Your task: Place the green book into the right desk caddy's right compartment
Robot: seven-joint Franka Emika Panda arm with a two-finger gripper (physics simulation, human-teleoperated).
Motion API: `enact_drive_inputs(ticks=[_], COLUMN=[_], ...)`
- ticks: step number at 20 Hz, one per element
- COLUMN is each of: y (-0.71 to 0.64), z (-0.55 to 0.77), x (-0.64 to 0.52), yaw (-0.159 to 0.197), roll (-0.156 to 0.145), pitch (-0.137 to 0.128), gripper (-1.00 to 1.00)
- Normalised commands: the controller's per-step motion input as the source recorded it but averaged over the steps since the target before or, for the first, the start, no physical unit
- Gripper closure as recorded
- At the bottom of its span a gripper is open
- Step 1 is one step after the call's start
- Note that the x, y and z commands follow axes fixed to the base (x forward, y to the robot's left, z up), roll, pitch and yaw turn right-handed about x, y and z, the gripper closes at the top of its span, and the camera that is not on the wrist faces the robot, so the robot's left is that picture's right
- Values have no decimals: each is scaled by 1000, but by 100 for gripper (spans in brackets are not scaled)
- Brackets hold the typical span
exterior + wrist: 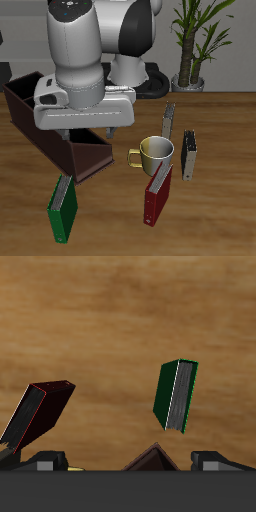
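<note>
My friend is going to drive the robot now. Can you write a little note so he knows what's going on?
Gripper: holding nothing; its fingers are open. It hangs above the table, over the near end of the right desk caddy.
Green book: stands on the table near the front edge, just in front of that caddy, untouched.
Done: nothing placed yet.
Left: grasp the green book, lift it, and set it in the caddy's right compartment.
Also around: a red book and a white-and-yellow mug.
</note>
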Motion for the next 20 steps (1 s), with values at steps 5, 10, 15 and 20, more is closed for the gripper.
enact_drive_inputs(ticks=[5,10,15,20], y=[-68,-192,-223,-262], z=[-107,-149,-117,-67], x=[142,47,-12,-22], yaw=[7,0,-12,-26], roll=[52,9,-11,-10], pitch=[15,-18,-11,-3], gripper=[-100,-100,-100,-100])
